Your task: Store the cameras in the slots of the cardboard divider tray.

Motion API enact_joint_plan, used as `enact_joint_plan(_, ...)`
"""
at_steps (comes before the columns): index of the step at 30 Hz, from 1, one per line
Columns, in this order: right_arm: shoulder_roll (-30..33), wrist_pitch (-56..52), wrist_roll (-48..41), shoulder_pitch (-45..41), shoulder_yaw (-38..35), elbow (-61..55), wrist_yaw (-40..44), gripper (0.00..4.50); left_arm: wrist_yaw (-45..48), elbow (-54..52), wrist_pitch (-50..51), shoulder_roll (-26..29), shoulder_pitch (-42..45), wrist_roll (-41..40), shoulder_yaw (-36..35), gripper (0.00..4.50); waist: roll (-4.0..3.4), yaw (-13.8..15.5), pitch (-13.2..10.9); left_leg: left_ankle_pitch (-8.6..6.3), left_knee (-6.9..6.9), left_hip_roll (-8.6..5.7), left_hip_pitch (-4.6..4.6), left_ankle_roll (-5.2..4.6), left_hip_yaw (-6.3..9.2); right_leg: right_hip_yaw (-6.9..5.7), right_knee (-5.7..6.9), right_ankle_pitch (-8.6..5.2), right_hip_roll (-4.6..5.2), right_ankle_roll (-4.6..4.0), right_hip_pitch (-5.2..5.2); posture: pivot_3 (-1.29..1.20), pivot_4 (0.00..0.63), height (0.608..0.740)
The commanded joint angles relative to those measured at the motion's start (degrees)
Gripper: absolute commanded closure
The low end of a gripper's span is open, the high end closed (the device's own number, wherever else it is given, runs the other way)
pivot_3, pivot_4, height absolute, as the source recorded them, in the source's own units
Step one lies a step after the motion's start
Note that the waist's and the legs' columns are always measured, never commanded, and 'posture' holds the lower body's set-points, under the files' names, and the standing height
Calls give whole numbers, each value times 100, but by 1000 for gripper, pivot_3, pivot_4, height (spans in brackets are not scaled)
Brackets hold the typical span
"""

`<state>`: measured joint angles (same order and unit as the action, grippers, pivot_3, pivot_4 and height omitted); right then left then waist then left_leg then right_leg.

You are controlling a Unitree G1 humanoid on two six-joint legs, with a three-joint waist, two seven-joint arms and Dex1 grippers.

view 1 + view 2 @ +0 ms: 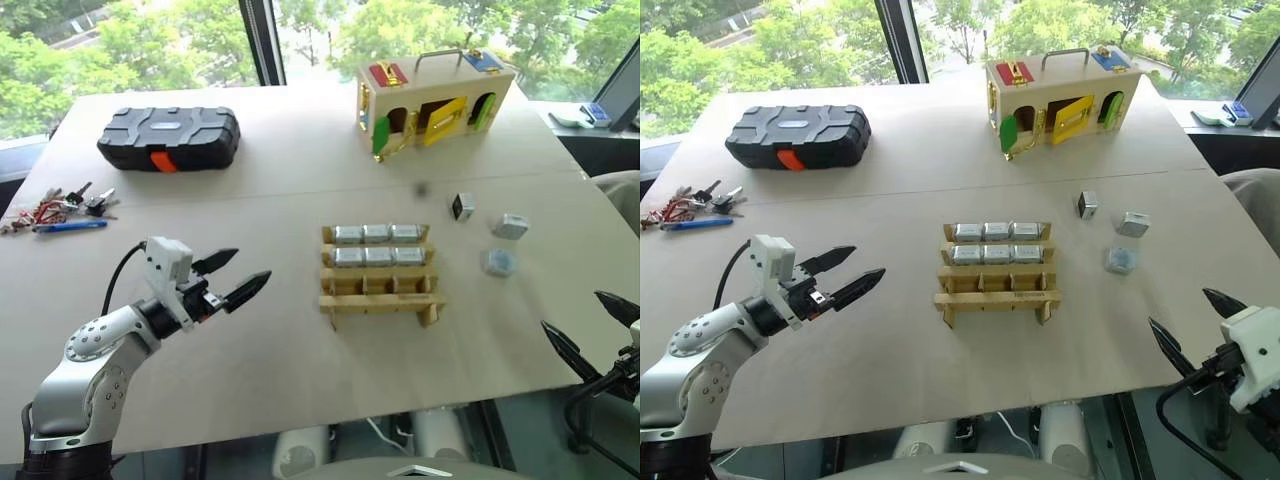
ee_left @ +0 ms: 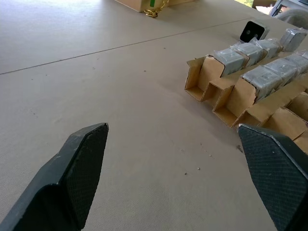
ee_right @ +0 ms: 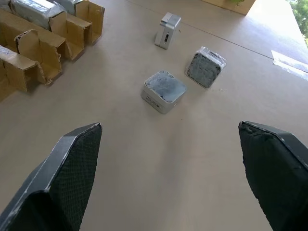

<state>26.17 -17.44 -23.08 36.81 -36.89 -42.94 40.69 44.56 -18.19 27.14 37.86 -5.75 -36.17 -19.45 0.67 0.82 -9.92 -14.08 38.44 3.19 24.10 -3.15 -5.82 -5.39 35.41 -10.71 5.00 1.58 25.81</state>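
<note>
The cardboard divider tray (image 1: 382, 297) sits mid-table. Its two far rows hold several silver-grey cameras (image 1: 377, 234), and the near row's slots are empty. Three loose cameras lie right of the tray: one upright (image 1: 462, 207), one wrapped in clear film (image 1: 510, 227), one flat (image 1: 498, 263). My left gripper (image 1: 253, 264) hovers open over bare table left of the tray, holding nothing. My right gripper (image 1: 572, 310) is open at the table's near right edge, with the flat camera (image 3: 163, 91) ahead of it and nothing between its fingers.
A black tool case (image 1: 168, 137) lies at the far left. A wooden box with coloured doors (image 1: 436, 100) stands at the far right. Keys and a blue pen (image 1: 55, 212) lie at the left edge. Bare table spreads in front of the tray.
</note>
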Motion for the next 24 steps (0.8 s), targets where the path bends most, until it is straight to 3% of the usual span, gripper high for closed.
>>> enact_joint_plan(1, 40, -65, -215, -138, -29, -81, -160, 0, 109, -93, -52, -86, 270, -248, -20, 34, 0, 1, 0, 0, 0, 0, 0, 0, 0, 0, 0, 0, 0, 0, 0, 0, 150, 740)
enact_joint_plan(4, 62, -448, -328, -564, 114, -193, -598, 0, 362, 246, 204, -181, 866, -703, 34, 34, 6, 12, 3, 0, 4, 0, 1, 0, 2, -4, 1, 1, 0, -1, -2, 0, 150, 740)
enact_joint_plan(9, 426, -1680, -702, -943, 403, -622, -1115, 0, 1448, 515, 359, 190, 1269, -1081, 105, 34, -2, -17, 6, 1, 1, -1, -6, -2, -11, 6, 12, 0, -27, -1, -4, 0, 150, 740)
enact_joint_plan(16, 681, -3767, -1039, -2712, 1275, -356, -2417, 0, 3199, 847, 84, 932, 1584, -892, 507, 34, -3, -8, 3, 2, 6, 1, -16, -2, -20, 20, 14, 2, -45, -3, -5, 0, 150, 740)
enact_joint_plan(24, 61, -5077, -897, -4042, 1598, 492, -3442, 0, 3510, 781, -183, 979, 1600, -752, 540, 34, -2, -13, 4, 10, 6, -5, 11, -18, -21, 21, 11, 10, -40, -16, 14, 0, 150, 740)
